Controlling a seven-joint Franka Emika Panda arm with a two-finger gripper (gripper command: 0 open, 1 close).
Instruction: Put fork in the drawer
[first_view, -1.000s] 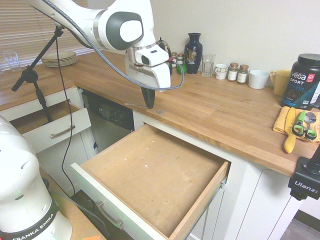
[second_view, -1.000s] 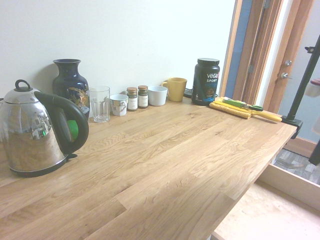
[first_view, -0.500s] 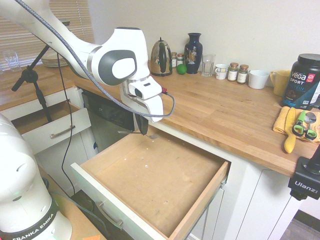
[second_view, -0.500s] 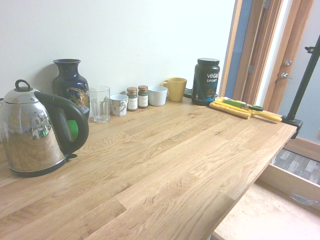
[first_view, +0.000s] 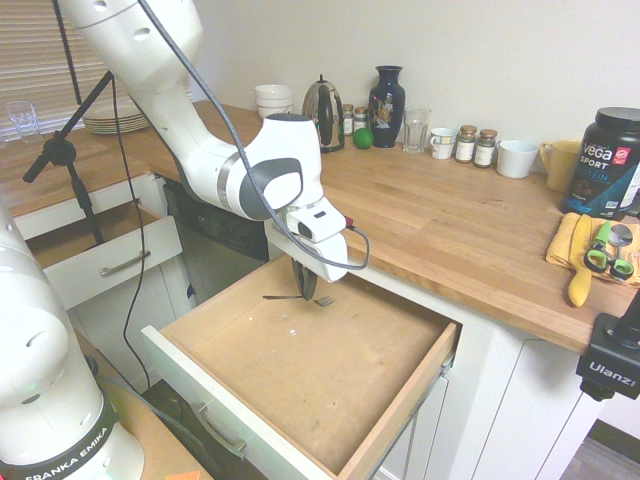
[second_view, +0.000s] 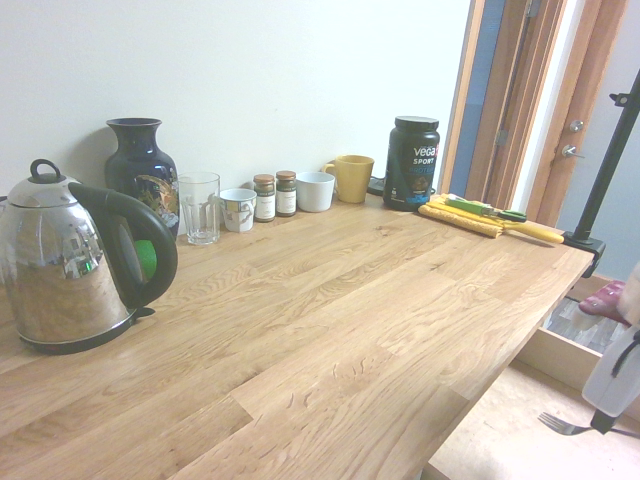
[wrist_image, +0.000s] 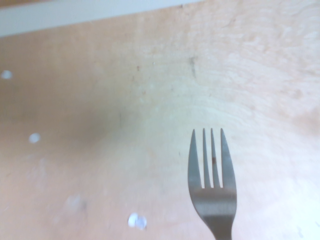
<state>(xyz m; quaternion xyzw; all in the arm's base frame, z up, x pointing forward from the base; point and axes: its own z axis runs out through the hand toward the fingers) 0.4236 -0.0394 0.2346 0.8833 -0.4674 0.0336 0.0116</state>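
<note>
Soft, even daylight filled the room, with blinds (first_view: 40, 60) glowing pale in the first exterior view. The white wall (second_view: 300, 70) washed out near the doorway (second_view: 520, 100). The kettle (second_view: 60, 265) mirrored the room in its shiny side. The wrist view was hazy and overexposed, the drawer (wrist_image: 100, 100) bottom blurred, the fork (wrist_image: 211, 175) fairly sharp.

Bare drawer (first_view: 330, 370) bottom lies open around the gripper (first_view: 308, 285).

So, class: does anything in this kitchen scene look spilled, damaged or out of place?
Nothing stands out. The gripper holds the fork level over the open drawer, whose bare wooden bottom shows only a few small pale specks. The countertop items stand upright.
</note>
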